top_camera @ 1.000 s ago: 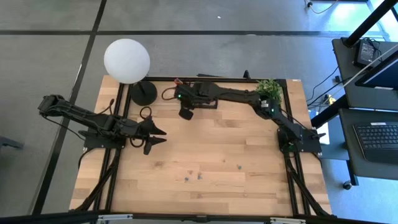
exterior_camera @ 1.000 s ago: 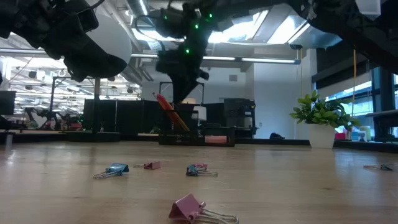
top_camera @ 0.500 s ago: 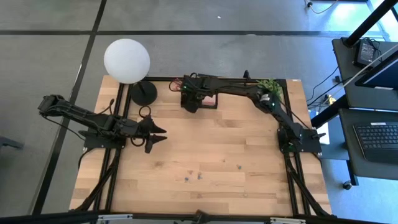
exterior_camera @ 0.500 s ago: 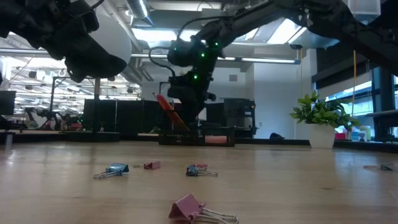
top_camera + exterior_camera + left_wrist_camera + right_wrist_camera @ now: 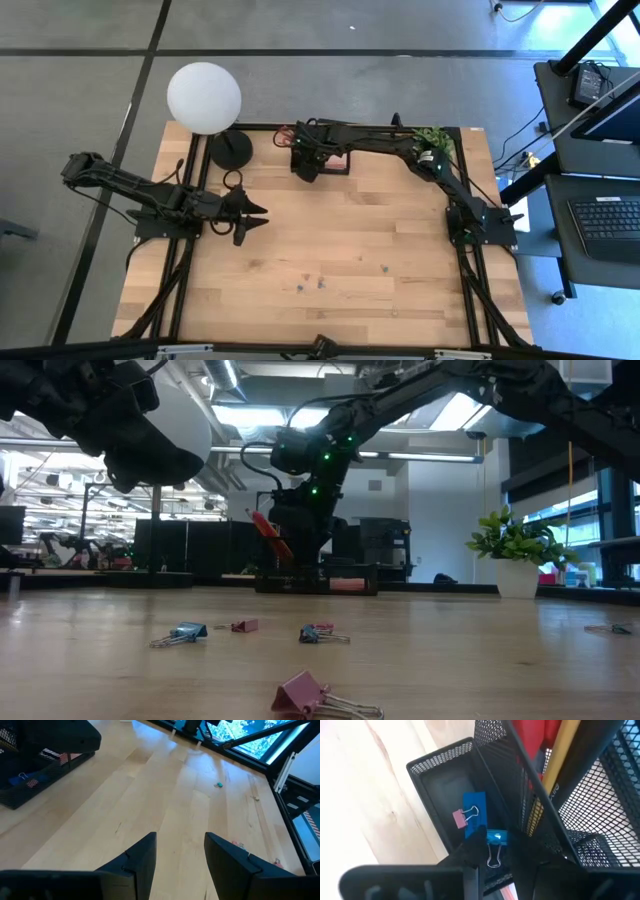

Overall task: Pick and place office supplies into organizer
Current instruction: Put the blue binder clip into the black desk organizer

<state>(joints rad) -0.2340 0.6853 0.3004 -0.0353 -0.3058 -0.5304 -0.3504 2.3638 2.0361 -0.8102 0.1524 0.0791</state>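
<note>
The wooden counter carries a black mesh organizer under the right arm's jaws, a lamp base, a potted plant, and scattered binder clips well apart from both jaws.

Loose binder clips on table, organizer far behind.

organizer: blk wire mesh, matt | table: light wood, smooth | clips: metal
</note>
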